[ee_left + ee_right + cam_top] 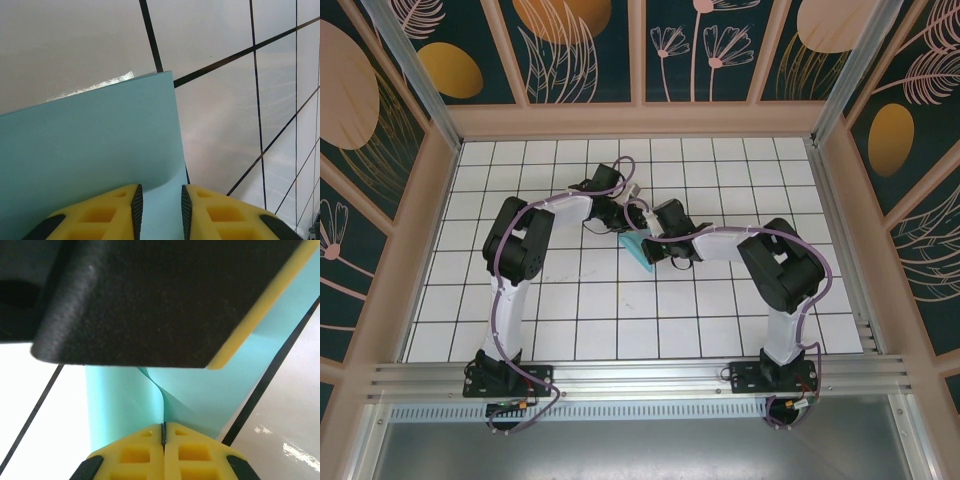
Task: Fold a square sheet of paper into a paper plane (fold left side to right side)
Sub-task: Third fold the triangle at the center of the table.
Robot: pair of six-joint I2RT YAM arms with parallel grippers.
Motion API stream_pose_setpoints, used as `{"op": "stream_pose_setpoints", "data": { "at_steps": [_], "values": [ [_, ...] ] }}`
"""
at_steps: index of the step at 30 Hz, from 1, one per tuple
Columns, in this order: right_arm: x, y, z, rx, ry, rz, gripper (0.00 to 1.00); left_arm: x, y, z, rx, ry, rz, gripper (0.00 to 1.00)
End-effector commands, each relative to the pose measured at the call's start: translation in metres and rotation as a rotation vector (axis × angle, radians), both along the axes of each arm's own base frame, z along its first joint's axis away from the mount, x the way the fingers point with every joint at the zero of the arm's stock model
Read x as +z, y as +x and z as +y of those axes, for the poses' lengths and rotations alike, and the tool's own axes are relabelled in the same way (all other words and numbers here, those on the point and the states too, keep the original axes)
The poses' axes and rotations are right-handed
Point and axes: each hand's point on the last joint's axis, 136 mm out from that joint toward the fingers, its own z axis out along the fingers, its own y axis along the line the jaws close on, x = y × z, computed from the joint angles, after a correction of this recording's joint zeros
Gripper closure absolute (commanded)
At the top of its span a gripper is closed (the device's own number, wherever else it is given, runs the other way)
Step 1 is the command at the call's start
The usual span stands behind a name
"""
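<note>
Now: paper handling

On the table point(620, 310), the square sheet of paper point(638, 250) lies between my 2 grippers. My right gripper point(163, 437) pinches a raised fold, jaws pressed together; my left gripper point(160, 210) straddles the sheet, jaws slightly spread. Judged light, floppy, easily creased: hold near edges.

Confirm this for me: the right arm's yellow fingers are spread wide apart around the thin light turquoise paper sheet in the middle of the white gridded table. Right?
No: the right gripper has its yellow fingers pressed shut, pinching the thin light turquoise paper sheet, as the right wrist view shows. It is indeed mid-way across the white gridded table.
</note>
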Motion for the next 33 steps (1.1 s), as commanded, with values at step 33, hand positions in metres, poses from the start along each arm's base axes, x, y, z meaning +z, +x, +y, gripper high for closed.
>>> {"op": "stream_pose_setpoints", "data": {
  "at_steps": [33],
  "values": [
    [0.0027,-0.0027,-0.0106,-0.042,-0.02,0.012,1.0,-0.0193,-0.013,0.0005,-0.022,0.045,0.047,0.69]
  ]
}}
